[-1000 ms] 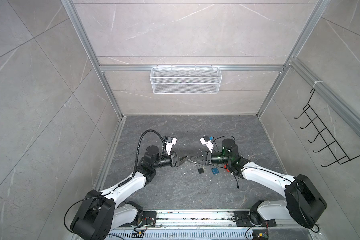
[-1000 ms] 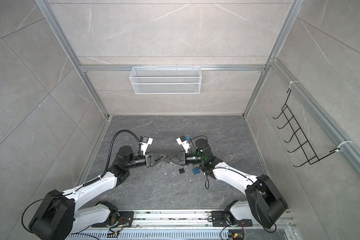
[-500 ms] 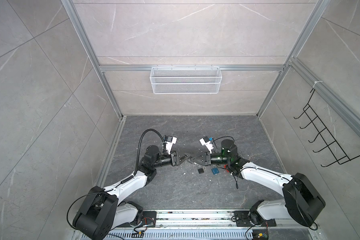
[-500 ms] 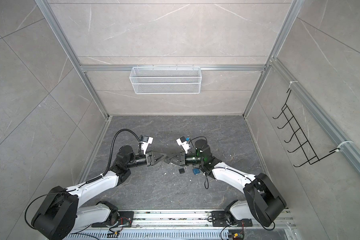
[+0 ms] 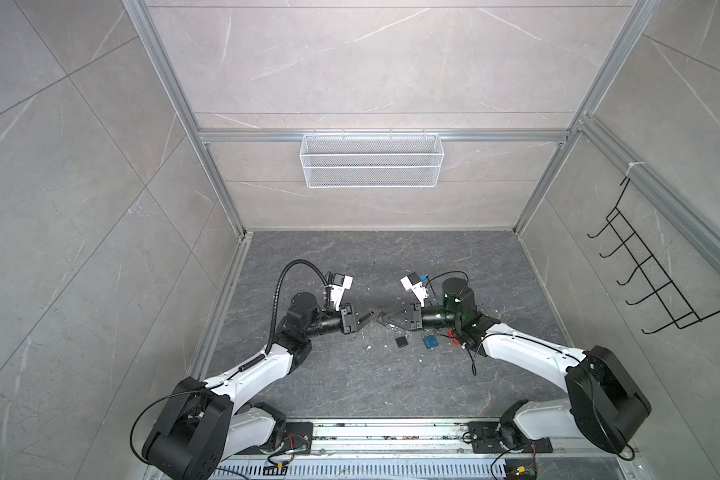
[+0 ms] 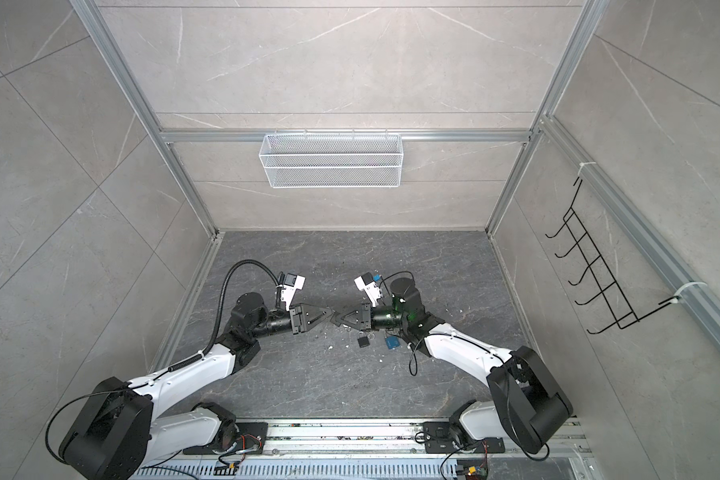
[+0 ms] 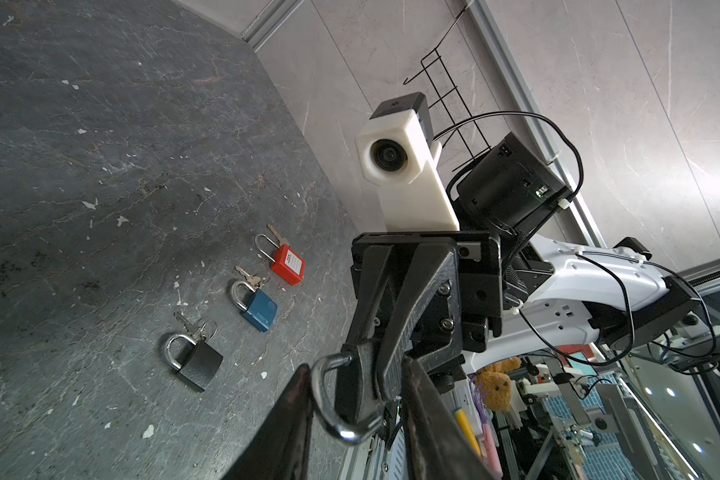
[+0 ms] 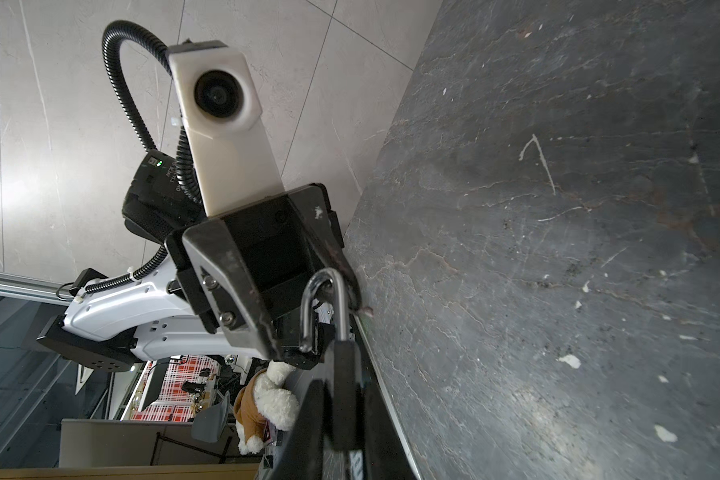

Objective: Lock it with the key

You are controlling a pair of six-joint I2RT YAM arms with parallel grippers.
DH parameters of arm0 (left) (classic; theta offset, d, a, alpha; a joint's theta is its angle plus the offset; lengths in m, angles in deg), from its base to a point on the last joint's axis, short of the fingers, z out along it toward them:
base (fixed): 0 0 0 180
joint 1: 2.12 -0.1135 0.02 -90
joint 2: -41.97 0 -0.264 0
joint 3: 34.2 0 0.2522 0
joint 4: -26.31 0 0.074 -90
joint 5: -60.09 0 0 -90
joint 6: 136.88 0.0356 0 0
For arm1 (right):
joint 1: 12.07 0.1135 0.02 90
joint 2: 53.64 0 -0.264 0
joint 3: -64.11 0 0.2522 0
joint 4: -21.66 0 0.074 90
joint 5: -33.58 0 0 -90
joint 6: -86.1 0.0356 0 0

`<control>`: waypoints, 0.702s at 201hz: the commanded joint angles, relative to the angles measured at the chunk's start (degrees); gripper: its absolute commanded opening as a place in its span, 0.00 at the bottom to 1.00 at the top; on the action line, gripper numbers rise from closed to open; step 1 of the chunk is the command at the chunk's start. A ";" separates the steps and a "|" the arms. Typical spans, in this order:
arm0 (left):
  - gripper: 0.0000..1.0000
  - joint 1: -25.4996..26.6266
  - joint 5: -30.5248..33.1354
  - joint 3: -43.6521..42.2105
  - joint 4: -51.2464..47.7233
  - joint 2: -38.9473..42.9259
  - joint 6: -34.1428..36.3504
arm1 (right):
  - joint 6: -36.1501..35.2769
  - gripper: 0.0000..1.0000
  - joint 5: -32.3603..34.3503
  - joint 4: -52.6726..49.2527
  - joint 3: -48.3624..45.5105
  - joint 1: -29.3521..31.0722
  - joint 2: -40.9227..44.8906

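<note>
Four padlocks are seen, one aloft and three laid on the floor [image 5: 350, 374], a dark grey slab veined like stone and flecked with white chips. The held padlock [image 8: 344, 399], a flat dark body with a rounded, polished steel shackle [image 8: 306, 309], is clamped by its body between the narrow-set fingers of the right gripper [image 5: 382, 323], above the floor at the middle of the cell. The left gripper [image 5: 373, 320] is placed tip to tip with it. Its angular black fingers [image 7: 296, 415] are set partly apart on either side of the shackle, one touching the steel loop. Whether a key sits in this lock cannot be told.

Beside the right arm a row is formed on the floor by a black padlock [image 7: 198, 361], a blue padlock [image 7: 260, 311] and a boxy red padlock [image 7: 288, 266] with a white label, each with small metal keys [image 7: 192, 328] at its shackle end.

A white wire-mesh basket [image 5: 371, 166], oblong, is hung on the rear wall's aluminium rail; only wall tile is seen through its mesh. A black wire hook rack [image 5: 659, 259] is fixed to the right-hand wall.
</note>
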 commanded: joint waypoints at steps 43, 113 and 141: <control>0.21 0.01 -0.67 0.18 1.76 0.75 0.52 | -3.37 0.00 -0.06 -2.77 1.87 -0.21 1.66; 0.09 -0.02 0.33 -0.63 1.33 1.35 0.54 | -3.95 0.00 -0.50 -3.13 2.05 -0.18 1.90; 0.04 -0.01 0.85 -1.17 1.25 1.97 0.70 | -4.06 0.00 -0.67 -3.22 2.05 -0.31 1.89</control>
